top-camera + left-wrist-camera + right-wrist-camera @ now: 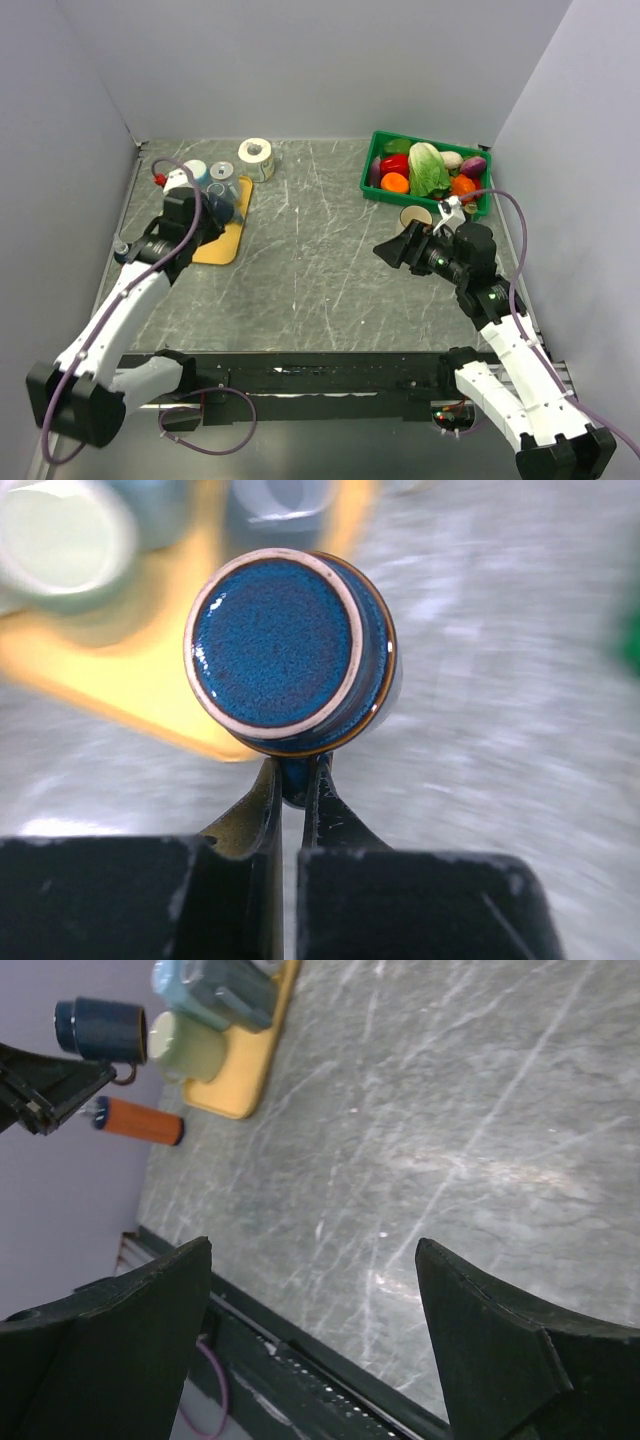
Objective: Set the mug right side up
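Note:
A dark blue mug is held off the table over the edge of the yellow tray. Its flat glazed base faces the left wrist camera, so it is upside down in the air. My left gripper is shut on the mug's handle. In the top view the mug is at the tip of the left gripper. In the right wrist view the mug hangs upside down above the table. My right gripper is open and empty over the table's right middle, its jaws wide apart.
The yellow tray holds a pale green mug and blue-grey mugs. An orange bottle stands left of the tray. A tape roll stands at the back. A green basket of vegetables stands at the back right, with a beige cup beside it.

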